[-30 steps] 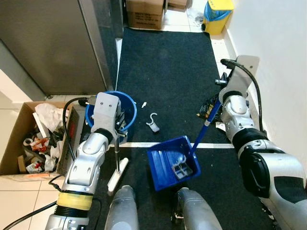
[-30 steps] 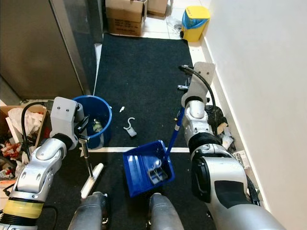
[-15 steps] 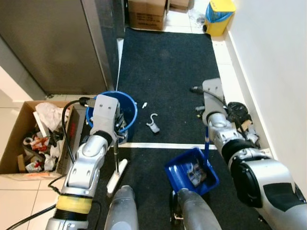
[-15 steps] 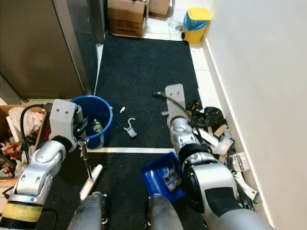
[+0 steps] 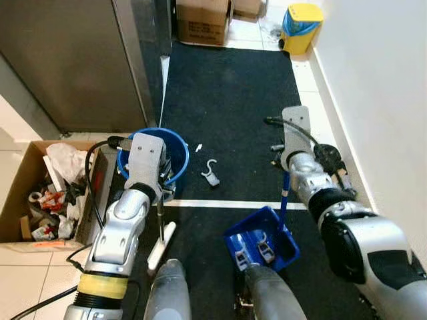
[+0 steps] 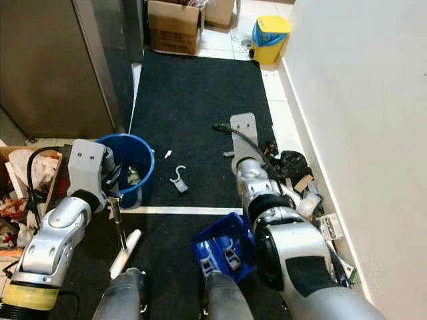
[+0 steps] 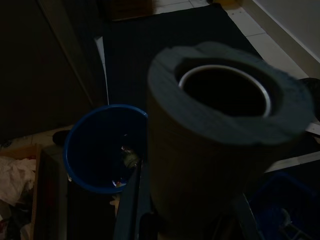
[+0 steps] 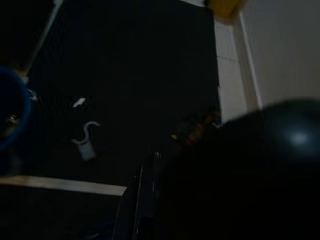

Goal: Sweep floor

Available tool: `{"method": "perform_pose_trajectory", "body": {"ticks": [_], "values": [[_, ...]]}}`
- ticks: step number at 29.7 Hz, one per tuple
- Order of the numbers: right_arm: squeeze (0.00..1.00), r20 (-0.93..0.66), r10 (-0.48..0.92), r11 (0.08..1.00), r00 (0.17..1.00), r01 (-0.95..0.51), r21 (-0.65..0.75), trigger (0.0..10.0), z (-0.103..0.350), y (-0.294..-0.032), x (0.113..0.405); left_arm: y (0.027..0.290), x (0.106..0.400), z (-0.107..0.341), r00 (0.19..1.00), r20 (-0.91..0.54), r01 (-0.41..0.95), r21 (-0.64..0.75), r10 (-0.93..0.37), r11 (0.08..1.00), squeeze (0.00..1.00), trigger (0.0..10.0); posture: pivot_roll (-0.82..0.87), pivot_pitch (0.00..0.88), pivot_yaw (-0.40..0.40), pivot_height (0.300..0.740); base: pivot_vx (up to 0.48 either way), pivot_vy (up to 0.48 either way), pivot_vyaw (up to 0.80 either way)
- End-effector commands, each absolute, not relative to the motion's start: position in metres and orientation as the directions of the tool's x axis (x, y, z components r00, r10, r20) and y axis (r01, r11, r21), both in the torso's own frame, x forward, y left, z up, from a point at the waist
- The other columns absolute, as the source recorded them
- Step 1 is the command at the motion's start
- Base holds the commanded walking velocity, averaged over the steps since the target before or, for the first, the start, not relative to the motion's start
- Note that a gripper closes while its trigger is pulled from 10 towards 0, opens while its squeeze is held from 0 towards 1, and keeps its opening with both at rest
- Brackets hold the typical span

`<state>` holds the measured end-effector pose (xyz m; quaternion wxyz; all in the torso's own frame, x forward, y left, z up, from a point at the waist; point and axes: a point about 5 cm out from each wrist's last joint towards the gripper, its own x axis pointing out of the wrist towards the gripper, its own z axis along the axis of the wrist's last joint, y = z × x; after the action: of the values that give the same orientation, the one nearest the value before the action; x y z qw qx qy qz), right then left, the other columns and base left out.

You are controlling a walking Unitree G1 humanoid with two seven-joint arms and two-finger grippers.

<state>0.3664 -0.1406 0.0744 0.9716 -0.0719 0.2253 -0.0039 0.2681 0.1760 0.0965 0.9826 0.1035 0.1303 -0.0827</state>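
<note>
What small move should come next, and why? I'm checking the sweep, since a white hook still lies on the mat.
Probably swing the blue dustpan in the right gripper left toward the white hook, because it lies loose on the black mat, beyond the dustpan.

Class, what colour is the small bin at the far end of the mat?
Yellow bin with a blue liner; clearest in the left eye view.

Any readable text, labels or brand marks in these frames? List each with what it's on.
None can be read.
Cardboard box at the mat's far end: faint print, too blurred.
Packaging in the open box of rubbish: coloured print, too small.
Yellow bin: no text visible.
</note>
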Motion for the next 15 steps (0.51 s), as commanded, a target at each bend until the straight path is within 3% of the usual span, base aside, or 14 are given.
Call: {"method": "perform_pose_trajectory", "body": {"ticks": [1,8,11,15], "values": [[0.00,-0.452,-0.040,0.994,0.891,-0.008,-0.104,10.0,0.079,-0.150,0.370,0.169,0.270,0.096,0.950,-0.273,0.203,0.175,-0.151,0.963,0.00,10.0,0.12,0.075,-0.106,0.740,0.000,0.000,0.00],[0.00,-0.437,-0.085,0.987,0.895,0.136,0.087,10.0,0.094,-0.163,0.378,0.168,0.270,0.096,0.949,-0.273,0.208,0.174,-0.156,0.963,0.00,10.0,0.12,0.076,-0.102,0.740,0.000,0.000,0.00],[0.00,-0.417,-0.114,0.983,0.902,0.164,0.084,10.0,0.095,-0.162,0.378,0.167,0.270,0.096,0.949,-0.274,0.211,0.175,-0.158,0.962,0.00,10.0,0.12,0.076,-0.102,0.740,0.000,0.000,0.00],[0.00,-0.395,-0.127,0.955,0.910,0.220,0.198,10.0,0.084,-0.147,0.371,0.169,0.271,0.097,0.949,-0.272,0.211,0.178,-0.158,0.961,0.00,10.0,0.13,0.077,-0.094,0.740,0.000,0.000,0.00]]}}
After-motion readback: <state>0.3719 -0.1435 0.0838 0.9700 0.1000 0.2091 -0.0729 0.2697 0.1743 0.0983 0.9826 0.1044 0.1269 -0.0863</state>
